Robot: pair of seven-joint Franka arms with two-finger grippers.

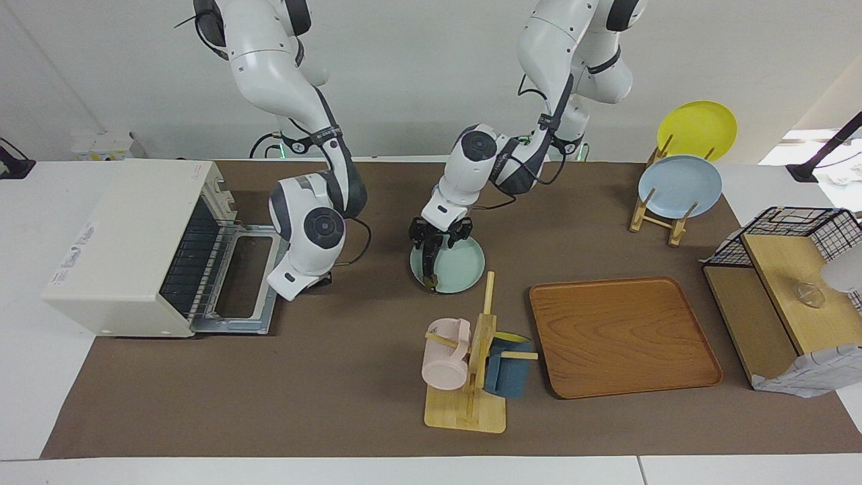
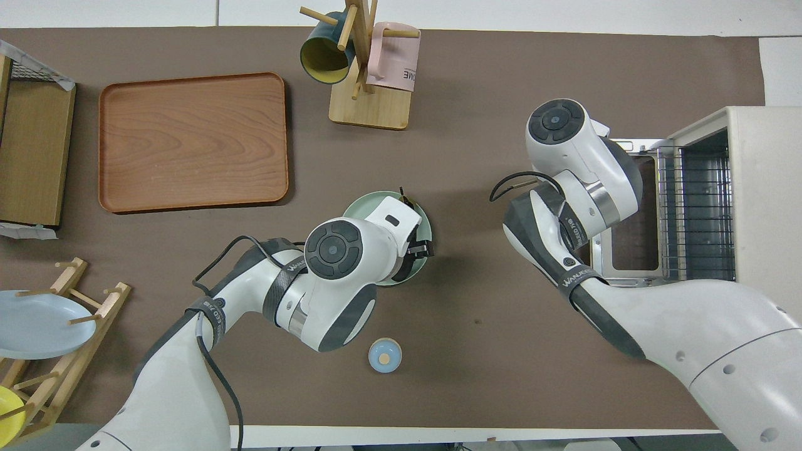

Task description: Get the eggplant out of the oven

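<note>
Facing view: the oven (image 1: 128, 246) was seen with its door dropped open, the right gripper (image 1: 322, 277), fingers shut and empty, beside that door. On the green plate (image 1: 461, 266), the eggplant (image 1: 431, 264) was straddled by the left gripper (image 1: 438, 244), grip not discernible.

— What do I have around the rig?

— I see a plain white wall (image 1: 417, 81) along the robots' end, evenly lit. The white counter (image 1: 27, 350) carries a brown mat (image 1: 269, 391).

— Any glare?

— Bright light at the corner by the left arm's end, nothing more.
</note>
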